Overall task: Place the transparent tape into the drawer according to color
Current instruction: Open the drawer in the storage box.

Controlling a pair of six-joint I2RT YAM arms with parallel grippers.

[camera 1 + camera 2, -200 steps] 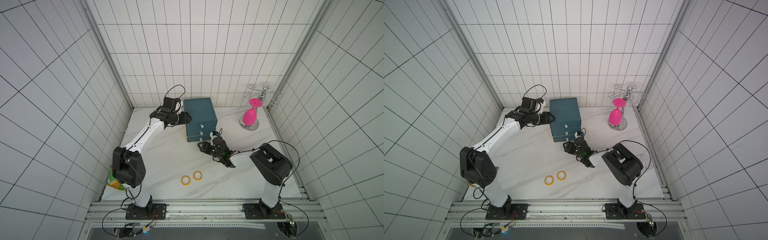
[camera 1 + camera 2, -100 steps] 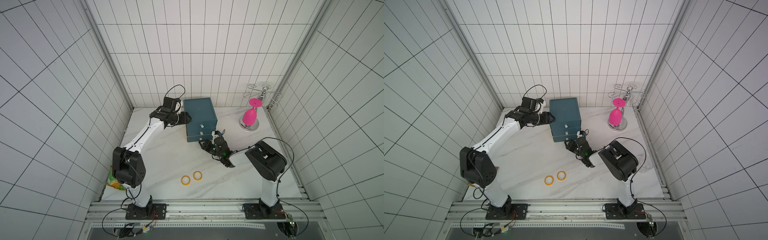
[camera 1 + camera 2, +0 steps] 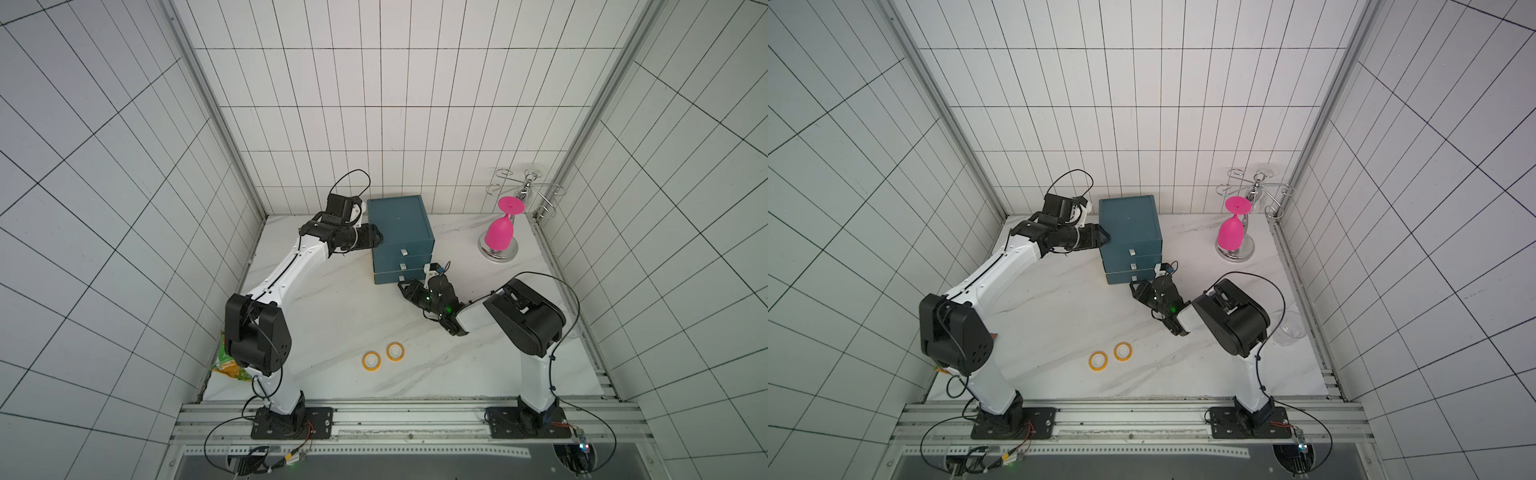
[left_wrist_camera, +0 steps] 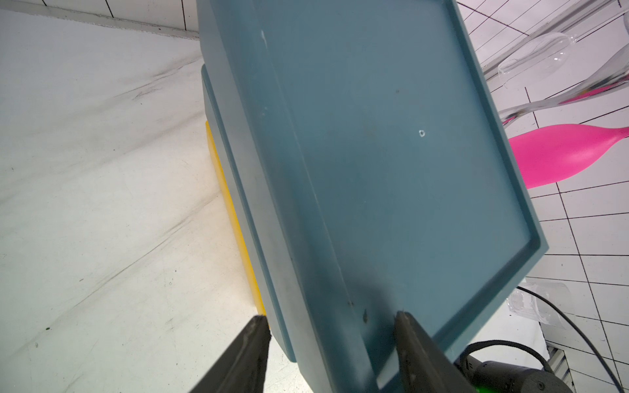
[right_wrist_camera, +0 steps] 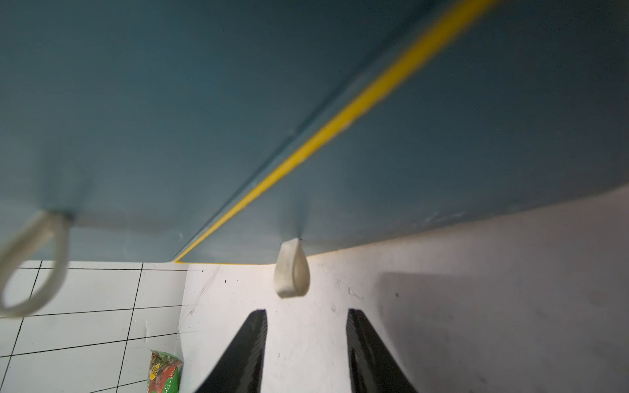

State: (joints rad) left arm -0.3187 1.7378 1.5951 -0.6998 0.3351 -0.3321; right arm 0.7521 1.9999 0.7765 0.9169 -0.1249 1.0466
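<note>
The left gripper [image 4: 332,323] is straddling the left top edge of the blue cabinet [image 3: 399,224], one finger outside the wall and one on the lid. It seems to be staying part open over that edge, bracing the cabinet against a drawer pull. The right gripper [image 5: 306,316] is reaching in low at the cabinet's near face. Its jaws are standing partly apart and empty, lined up on the white pull tab [image 5: 292,272] of the bottom drawer [image 3: 386,277], just ahead of the fingertips. That drawer is showing a yellow edge, so it likely suits the two orange-yellow tape rings [image 3: 371,360] [image 3: 395,351]. They are lying side by side on the near table [image 3: 332,316], well apart from both grippers.
</note>
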